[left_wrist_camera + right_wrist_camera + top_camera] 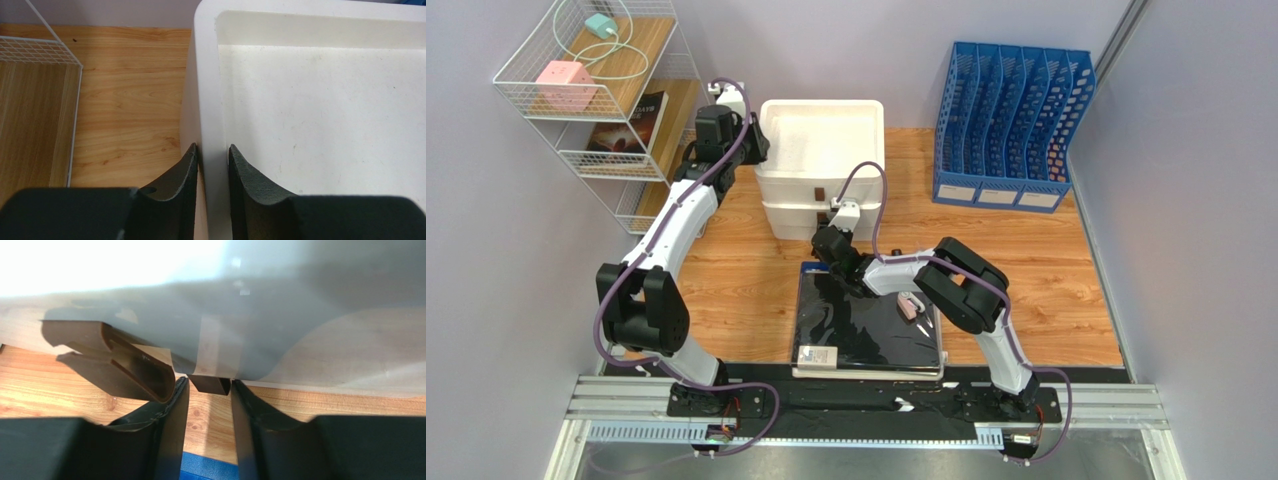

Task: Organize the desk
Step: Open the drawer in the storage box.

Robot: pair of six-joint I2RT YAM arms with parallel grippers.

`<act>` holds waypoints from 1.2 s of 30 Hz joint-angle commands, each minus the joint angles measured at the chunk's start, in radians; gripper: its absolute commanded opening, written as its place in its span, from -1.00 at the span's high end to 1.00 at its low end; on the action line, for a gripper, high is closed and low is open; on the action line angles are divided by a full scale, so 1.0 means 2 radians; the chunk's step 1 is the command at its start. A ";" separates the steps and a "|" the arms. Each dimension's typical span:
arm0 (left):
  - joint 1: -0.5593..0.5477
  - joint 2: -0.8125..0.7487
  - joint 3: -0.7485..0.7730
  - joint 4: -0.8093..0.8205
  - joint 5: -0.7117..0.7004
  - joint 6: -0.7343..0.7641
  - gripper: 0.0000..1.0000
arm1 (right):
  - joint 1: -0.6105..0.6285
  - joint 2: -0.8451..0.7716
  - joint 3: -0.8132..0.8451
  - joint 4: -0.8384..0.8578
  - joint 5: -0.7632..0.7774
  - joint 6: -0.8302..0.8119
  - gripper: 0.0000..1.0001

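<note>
The desk (1046, 270) is a wide orange-brown wooden top. A white two-tier drawer box (821, 105) stands at its back middle. My left gripper (756, 140) is at the box's left rim. In the left wrist view the gripper (212, 150) is shut on the box's white side wall (207, 75), one finger outside and one inside. My right gripper (831, 222) is at the front of the lower drawer. Seen from the right wrist, this gripper (210, 386) is closing on a small brown tab (210, 382). A bigger brown curved handle (120, 365) hangs just to the left.
A black flat case (866, 320) lies at the front middle with a small pink item (910, 307) on it by the right arm. A blue file rack (1011, 125) stands back right. A white wire shelf (591, 110) with a pink cube and a book hangs at the left.
</note>
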 commanded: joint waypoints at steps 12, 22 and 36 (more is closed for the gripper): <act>-0.021 -0.021 -0.035 -0.061 0.056 -0.010 0.41 | 0.003 -0.017 -0.014 0.044 0.021 0.033 1.00; -0.021 0.008 -0.024 -0.055 0.040 -0.013 0.41 | 0.017 -0.055 -0.064 0.072 0.025 0.027 1.00; -0.021 0.018 -0.019 -0.046 0.026 -0.017 0.41 | 0.019 -0.067 -0.193 0.264 -0.058 0.131 1.00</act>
